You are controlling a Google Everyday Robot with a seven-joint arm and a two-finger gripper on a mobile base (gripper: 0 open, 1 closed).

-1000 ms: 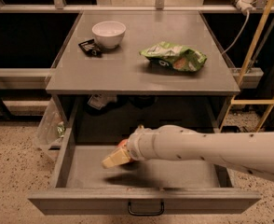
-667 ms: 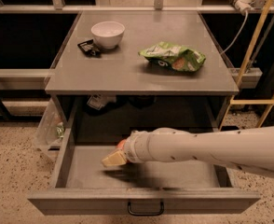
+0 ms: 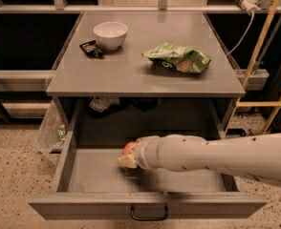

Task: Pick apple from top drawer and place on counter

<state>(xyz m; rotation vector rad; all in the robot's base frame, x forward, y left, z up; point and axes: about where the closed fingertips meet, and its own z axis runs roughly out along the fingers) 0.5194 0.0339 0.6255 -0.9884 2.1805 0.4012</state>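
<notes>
While the drawer (image 3: 64,168) stands pulled out under the counter (image 3: 131,78), the white arm (image 3: 217,159) reaches into it from 3 o'clock, lying across the right half of the drawer. At the end of the arm is the gripper (image 3: 126,161), a pale beige tip, low over the drawer floor and a little left of the middle of the drawer.

The apple (image 3: 129,148) is inside the drawer, directly at the gripper. From the beige tip it lies at 12 o'clock, touching it or almost touching it, and it is pressed close to the end of the arm's white sleeve. Only its reddish upper part is visible, because the tip and the sleeve cover the rest. Whether the gripper is grasping the apple or only lies beside it, I cannot tell. I also cannot tell whether the apple rests on the drawer floor or is lifted a little from it.

Below the gripper there is a soft shadow on the drawer floor. The front panel of the drawer carries a small dark handle (image 3: 149,213) at 6 o'clock.

On the counter, a white bowl (image 3: 111,34) stands toward 10 o'clock, with a small dark object (image 3: 91,48) just beside it at its 8 o'clock. A green bag (image 3: 178,58) lies toward 2 o'clock, well apart from the bowl. All three are far from the gripper, which is below the counter level.
</notes>
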